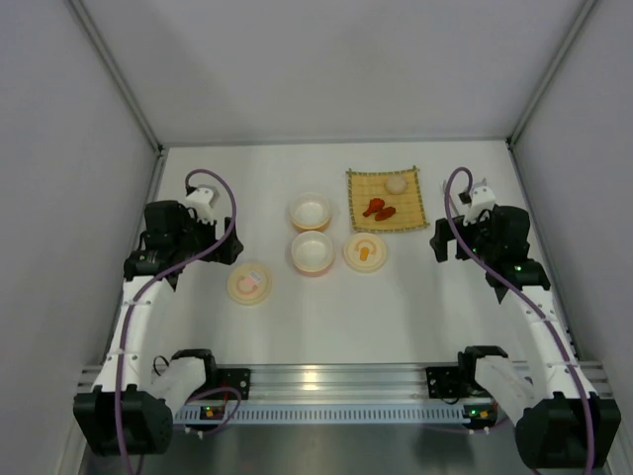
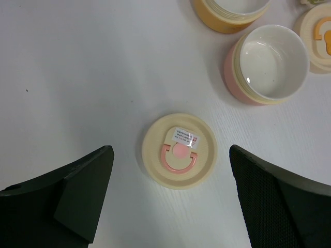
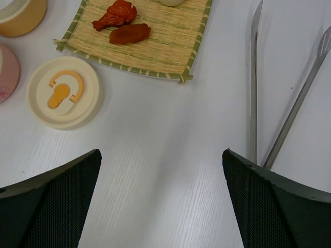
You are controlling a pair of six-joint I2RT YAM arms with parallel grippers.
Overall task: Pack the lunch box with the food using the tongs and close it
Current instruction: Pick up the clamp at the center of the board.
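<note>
Holding nothing in left gripper [image 2: 170, 160] or right gripper [image 3: 160, 157], both wide. Straddle the tongs' [image 3: 253, 88] 2 arms at right, midway.

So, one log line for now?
left fingers open near pink-marked lid | right fingers open near tongs | food on mat | pink bowl empty

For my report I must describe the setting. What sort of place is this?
Probably a robot test cell in a laboratory, not a kitchen: plain grey walls enclose a white table, and the left arm and right arm are bolted to a metal rail.
</note>
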